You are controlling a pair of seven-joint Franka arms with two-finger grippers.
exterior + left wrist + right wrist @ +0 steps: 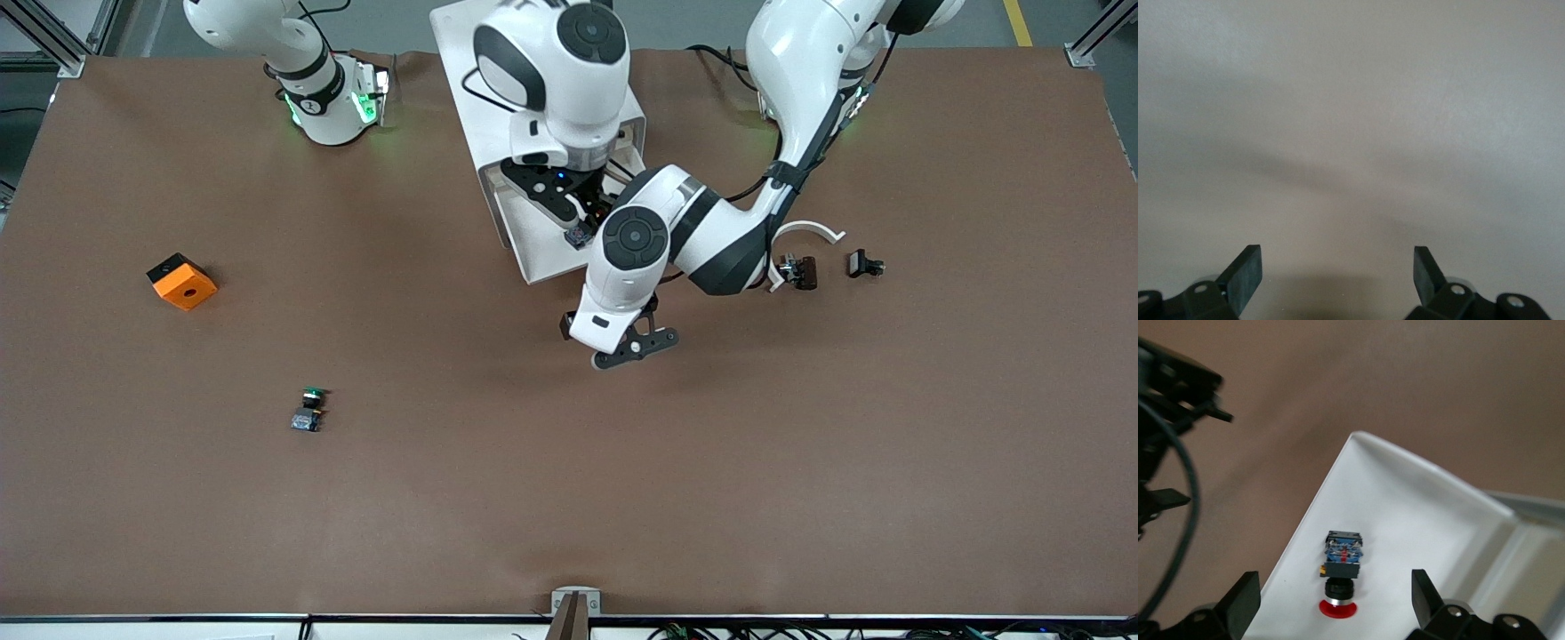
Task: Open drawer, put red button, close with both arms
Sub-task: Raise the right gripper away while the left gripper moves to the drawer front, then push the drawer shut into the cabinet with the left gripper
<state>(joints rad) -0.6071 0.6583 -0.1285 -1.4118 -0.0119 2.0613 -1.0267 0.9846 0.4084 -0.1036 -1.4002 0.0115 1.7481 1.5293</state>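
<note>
Brown table [356, 533], grey floor [693, 22]

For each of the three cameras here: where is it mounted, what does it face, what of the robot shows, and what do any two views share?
Front view: high across the table, facing both bases; shows both arms, the open drawer, the green button.
Left wrist view: on the left arm's wrist, facing bare table; left gripper open, its fingers showing.
Right wrist view: on the right wrist, over the drawer; right gripper open above the red button.
Shared: front and right wrist views both show the drawer and red button.
</note>
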